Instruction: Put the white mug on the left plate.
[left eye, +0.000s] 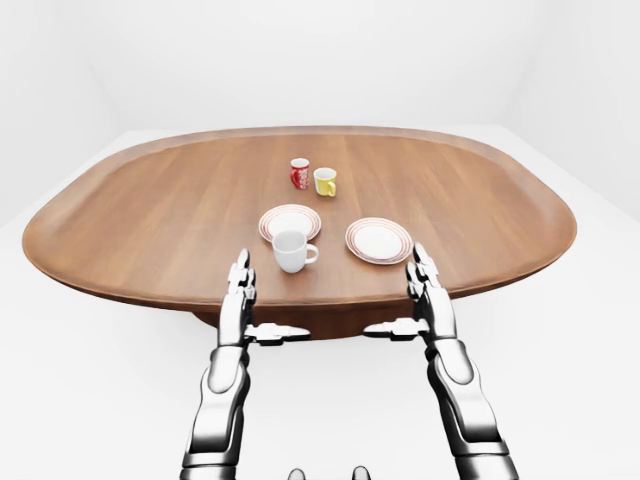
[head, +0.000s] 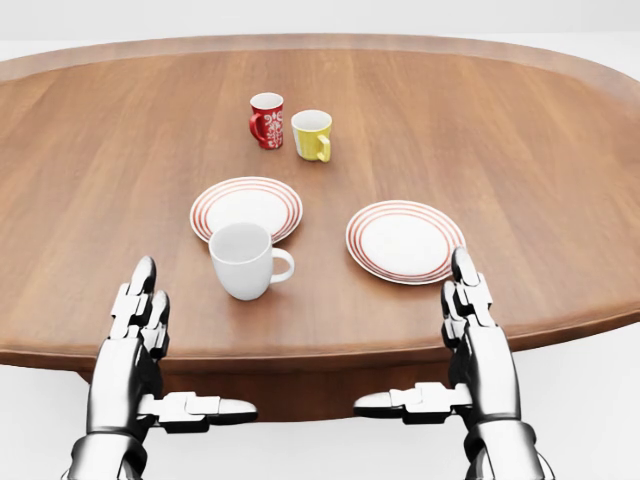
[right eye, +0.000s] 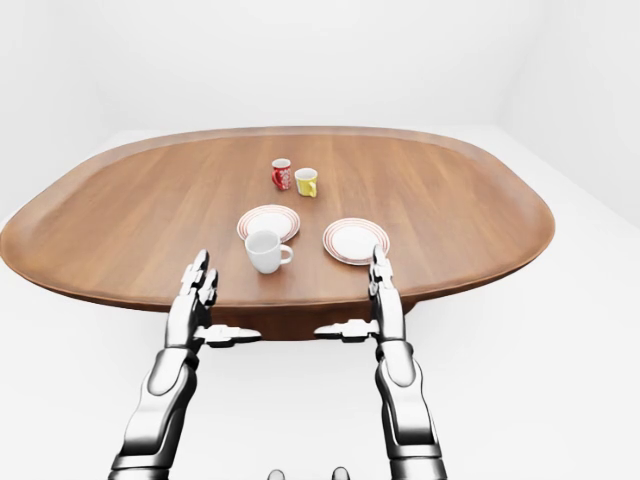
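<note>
At the table's (head: 80, 220) near edge both hands, left (head: 135, 340) and right (head: 475, 335), hung with fingers spread, empty. The mug (head: 243, 260) stood between them, untouched, just below the left plate (head: 246, 207). No writing was legible.

On the oval wooden table (head: 120, 150), the white ceramic mug (head: 243, 260) stands just below the left red-rimmed plate (head: 246, 207) in my head view. The right red-rimmed plate (head: 405, 241) lies apart, to its right.

A large oval wooden table (left eye: 150, 220) with a raised rim is seen filling the middle of the room, its grain running from front to back and its underside darker at the near edge. It is surrounded by a plain white floor (left eye: 80, 400) and white walls (left eye: 300, 50). Even, soft light is cast; faint wall corners are visible far left and right.
</note>
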